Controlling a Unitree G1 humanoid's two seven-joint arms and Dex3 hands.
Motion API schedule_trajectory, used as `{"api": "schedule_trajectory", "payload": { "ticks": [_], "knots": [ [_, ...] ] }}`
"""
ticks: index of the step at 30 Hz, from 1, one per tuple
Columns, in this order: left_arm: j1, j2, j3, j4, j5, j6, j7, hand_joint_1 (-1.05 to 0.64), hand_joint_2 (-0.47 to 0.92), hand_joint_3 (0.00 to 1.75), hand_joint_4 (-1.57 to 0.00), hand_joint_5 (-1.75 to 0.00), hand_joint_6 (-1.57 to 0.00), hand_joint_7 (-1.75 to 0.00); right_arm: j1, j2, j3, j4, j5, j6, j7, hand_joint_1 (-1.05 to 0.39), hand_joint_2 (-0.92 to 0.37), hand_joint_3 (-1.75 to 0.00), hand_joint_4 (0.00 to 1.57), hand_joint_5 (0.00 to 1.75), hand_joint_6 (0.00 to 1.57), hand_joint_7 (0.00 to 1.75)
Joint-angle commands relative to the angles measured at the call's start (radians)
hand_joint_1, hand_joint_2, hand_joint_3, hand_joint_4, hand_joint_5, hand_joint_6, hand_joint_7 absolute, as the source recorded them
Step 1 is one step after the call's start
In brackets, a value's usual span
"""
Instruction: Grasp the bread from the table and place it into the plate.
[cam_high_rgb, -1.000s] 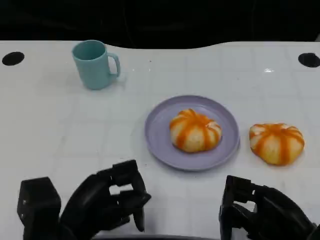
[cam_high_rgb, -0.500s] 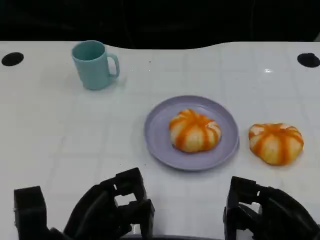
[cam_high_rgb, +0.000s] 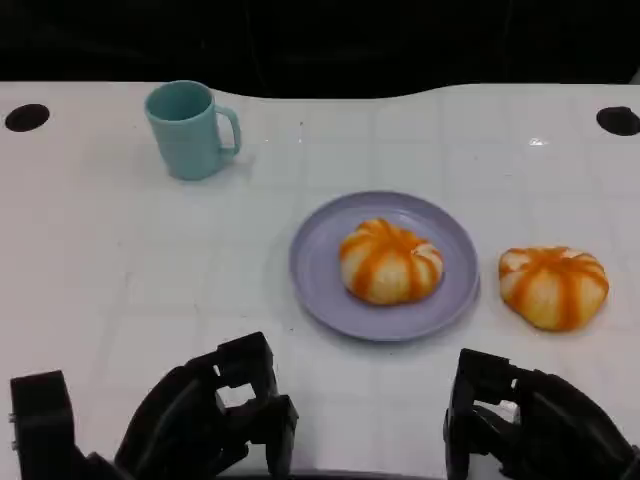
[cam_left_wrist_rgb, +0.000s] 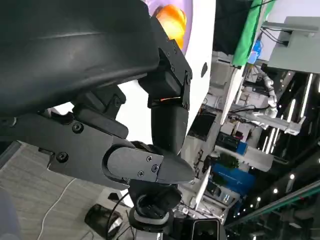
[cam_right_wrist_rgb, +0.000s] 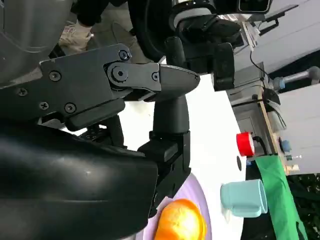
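Observation:
One orange-striped bread bun (cam_high_rgb: 390, 261) lies on the purple plate (cam_high_rgb: 318, 270) at the table's middle. A second, similar bun (cam_high_rgb: 553, 287) lies on the white table just right of the plate, apart from its rim. My left hand (cam_high_rgb: 205, 418) sits low at the near edge, fingers loosely bent, holding nothing. Near the front right, my right hand (cam_high_rgb: 525, 428) also holds nothing and is short of the second bun. The right wrist view looks past my fingers (cam_right_wrist_rgb: 170, 125) to the plated bun (cam_right_wrist_rgb: 181, 220). That same bun (cam_left_wrist_rgb: 172, 17) peeks out in the left wrist view.
A teal mug (cam_high_rgb: 189, 128) stands at the far left, also seen as the mug (cam_right_wrist_rgb: 245, 197) in the right wrist view. Two black holes (cam_high_rgb: 26, 117) (cam_high_rgb: 617, 120) mark the table's far corners. Bare white table lies between my hands and the plate.
My left hand has drawn back toward the near edge and sits lower in the picture. The right hand has stayed still. Buns, plate and mug have stayed put.

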Motion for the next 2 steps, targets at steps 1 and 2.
{"api": "schedule_trajectory", "payload": {
  "ticks": [1, 2],
  "knots": [
    [-0.003, 0.006, 0.013, 0.000, -0.004, -0.010, -0.020, -0.65, 0.92, 0.20, -0.94, -1.75, -0.72, -1.75, 0.001, -0.004, -0.011, 0.002, 0.010, 0.009, -0.005, -0.51, -0.92, -0.39, 0.62, 1.75, 0.44, 1.67],
    [-0.005, 0.005, 0.014, 0.002, -0.007, -0.011, -0.023, -0.65, 0.92, 0.20, -0.93, -1.75, -0.72, -1.75, 0.000, -0.004, -0.010, 0.003, 0.011, 0.009, -0.006, -0.52, -0.92, -0.39, 0.62, 1.75, 0.45, 1.68]
  ]
}}
